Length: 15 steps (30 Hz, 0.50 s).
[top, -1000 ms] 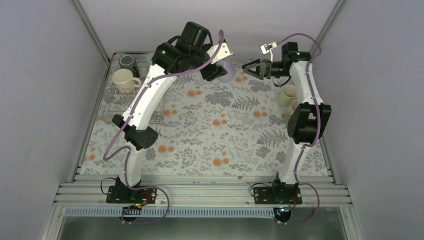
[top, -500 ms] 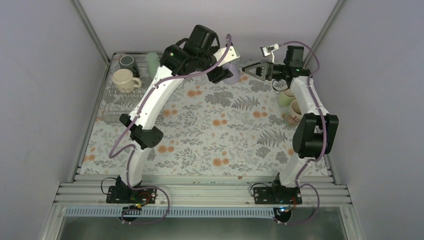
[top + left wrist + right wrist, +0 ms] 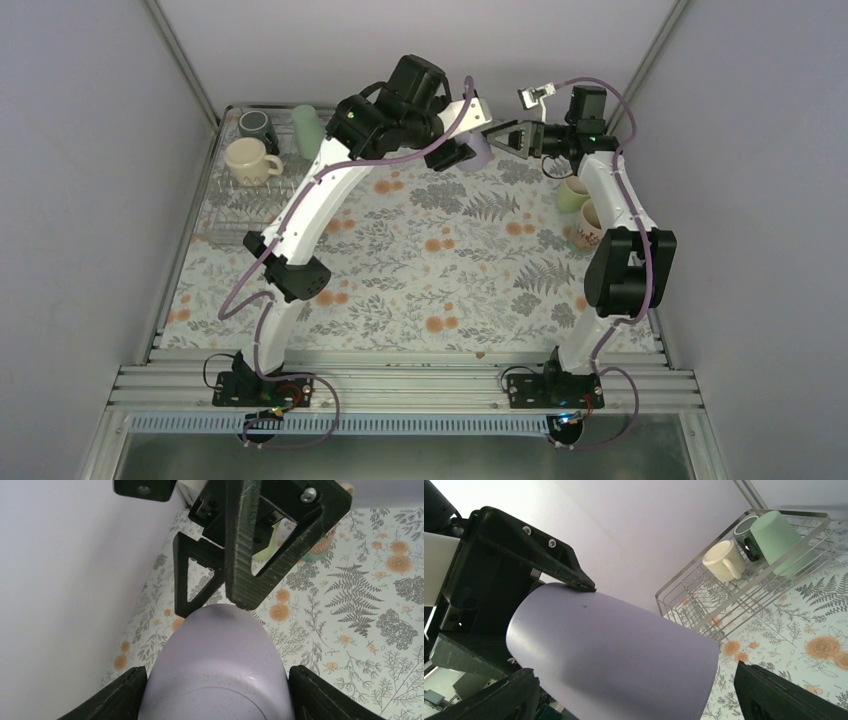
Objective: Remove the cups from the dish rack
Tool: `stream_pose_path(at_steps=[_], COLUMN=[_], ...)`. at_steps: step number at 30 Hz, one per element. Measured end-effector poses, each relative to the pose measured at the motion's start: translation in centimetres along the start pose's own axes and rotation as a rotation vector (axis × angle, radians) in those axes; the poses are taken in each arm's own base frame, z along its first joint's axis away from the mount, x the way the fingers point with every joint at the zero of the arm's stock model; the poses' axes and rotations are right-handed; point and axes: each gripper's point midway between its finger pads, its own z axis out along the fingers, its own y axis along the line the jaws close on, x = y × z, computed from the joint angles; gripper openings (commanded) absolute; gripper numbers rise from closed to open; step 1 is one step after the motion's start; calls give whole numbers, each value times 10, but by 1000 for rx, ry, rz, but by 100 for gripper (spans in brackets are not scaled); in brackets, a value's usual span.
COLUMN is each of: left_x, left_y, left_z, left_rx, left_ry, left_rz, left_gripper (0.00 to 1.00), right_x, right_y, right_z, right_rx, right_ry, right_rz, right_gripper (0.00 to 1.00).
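My left gripper is shut on the lilac tumbler, holding it on its side above the back middle of the table. In the left wrist view the tumbler fills the space between both left fingers. My right gripper is open, one finger on either side of the tumbler, with a gap on the right side. The dish rack at the back left holds a cream-yellow mug, a dark mug and a mint-green tumbler.
A pale yellow-green cup and a beige patterned mug stand on the floral cloth by the right arm. The right wrist view shows the rack with its cream mug and mint tumbler. Walls close in the back and sides.
My left arm has carried the lilac tumbler to the right. The right gripper has barely moved, and its open fingers now straddle the tumbler.
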Motion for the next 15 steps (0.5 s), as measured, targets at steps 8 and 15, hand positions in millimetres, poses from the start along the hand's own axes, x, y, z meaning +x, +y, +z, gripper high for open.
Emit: stream_pose_path(at_steps=[8,15], left_x=[8,9], left_y=[3,7], left_z=[4,3], left_rx=[-16,-40], left_ry=[31,42], left_rz=[-4,0], left_gripper=[65,66], right_x=[3,12], right_y=[-2,0], right_z=[-3,-4], right_rx=[6,6], right_ry=[-7,-8], right_rz=[10,45], right_gripper=[100,100])
